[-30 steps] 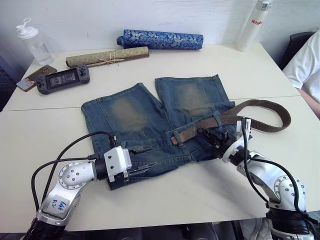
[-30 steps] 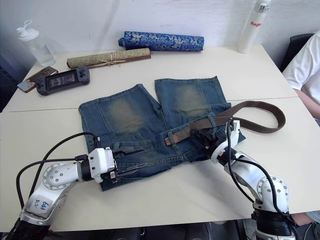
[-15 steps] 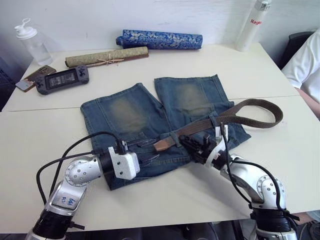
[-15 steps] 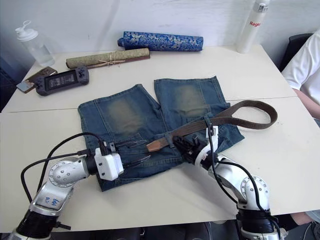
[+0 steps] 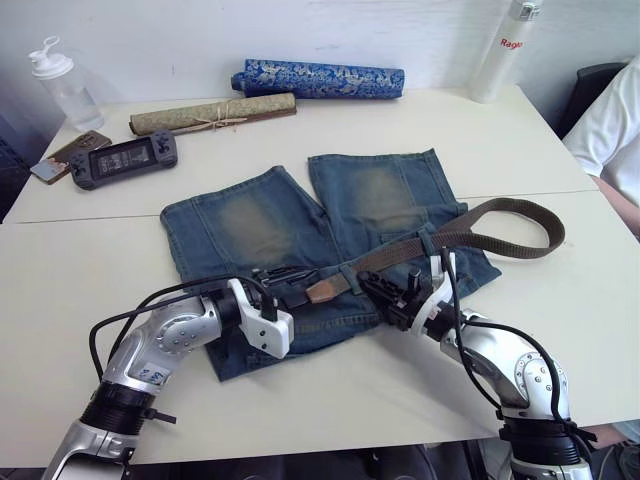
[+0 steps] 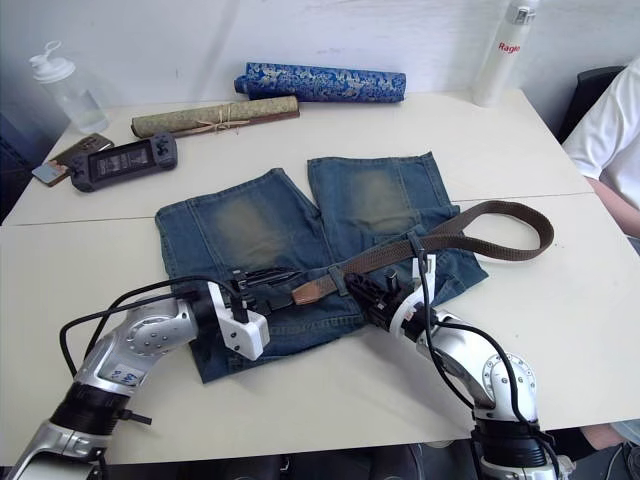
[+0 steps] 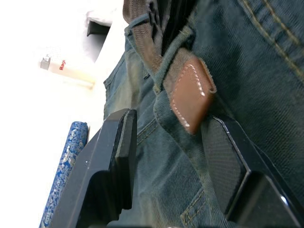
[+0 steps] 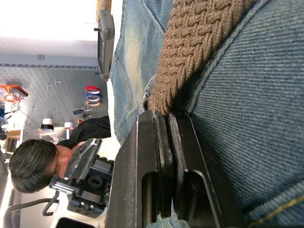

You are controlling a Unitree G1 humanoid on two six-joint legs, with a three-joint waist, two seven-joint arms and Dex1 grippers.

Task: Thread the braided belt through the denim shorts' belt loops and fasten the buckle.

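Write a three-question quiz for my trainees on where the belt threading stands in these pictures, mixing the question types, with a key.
1. True or false: the left gripper is shut on the belt's tan leather tip.
2. Multiple choice: the right gripper is (A) open above the table, (B) shut on the braided belt, (C) holding the white bottle.
3. Short answer: what lies beside the tan rolled mat, nearer the back wall?

Key
1. False: its fingers are open, one each side of the tip.
2. B
3. The blue patterned fabric roll.
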